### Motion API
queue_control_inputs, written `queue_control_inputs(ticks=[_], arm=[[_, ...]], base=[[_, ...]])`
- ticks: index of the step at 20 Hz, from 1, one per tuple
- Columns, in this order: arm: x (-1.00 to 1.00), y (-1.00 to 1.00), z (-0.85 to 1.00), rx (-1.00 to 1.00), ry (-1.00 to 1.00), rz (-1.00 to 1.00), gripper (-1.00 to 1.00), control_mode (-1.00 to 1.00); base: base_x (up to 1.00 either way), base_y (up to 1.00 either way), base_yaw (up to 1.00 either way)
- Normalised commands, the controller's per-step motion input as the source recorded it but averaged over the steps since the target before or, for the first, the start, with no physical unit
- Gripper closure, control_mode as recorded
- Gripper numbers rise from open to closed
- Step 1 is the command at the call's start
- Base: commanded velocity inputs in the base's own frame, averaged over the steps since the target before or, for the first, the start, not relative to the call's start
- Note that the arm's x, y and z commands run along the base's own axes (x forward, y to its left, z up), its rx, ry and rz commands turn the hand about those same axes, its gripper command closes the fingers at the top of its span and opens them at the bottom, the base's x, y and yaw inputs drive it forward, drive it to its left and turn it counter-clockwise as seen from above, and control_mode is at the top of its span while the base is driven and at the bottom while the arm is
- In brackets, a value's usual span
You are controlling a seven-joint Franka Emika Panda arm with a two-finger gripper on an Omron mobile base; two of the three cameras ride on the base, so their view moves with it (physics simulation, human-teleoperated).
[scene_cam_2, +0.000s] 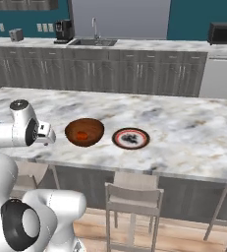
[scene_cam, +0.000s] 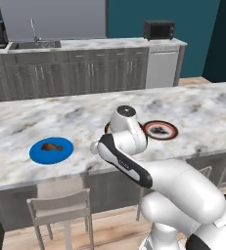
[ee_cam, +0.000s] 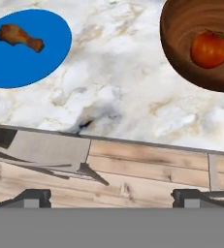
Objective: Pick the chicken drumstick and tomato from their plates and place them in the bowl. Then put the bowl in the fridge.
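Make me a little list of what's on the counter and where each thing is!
tomato: inside the bowl
chicken drumstick: lying on the blue plate, not picked up yet
brown-rimmed plate: on the counter beside the bowl, dark smudges on its pale centre
counter: marbled white, holds both plates and the bowl
gripper: open, holding nothing, back over the counter's near edge
chair: tucked under the counter
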Motion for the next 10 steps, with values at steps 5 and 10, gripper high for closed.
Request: queue_control_inputs(ticks=[5,10], arm=[[0.0,0.0,0.0,0.0,0.0,0.0,-1.0,1.0],[0.0,0.0,0.0,0.0,0.0,0.0,-1.0,1.0]], base=[[0.05,0.7,-0.13],[0.32,0.39,-0.01]])
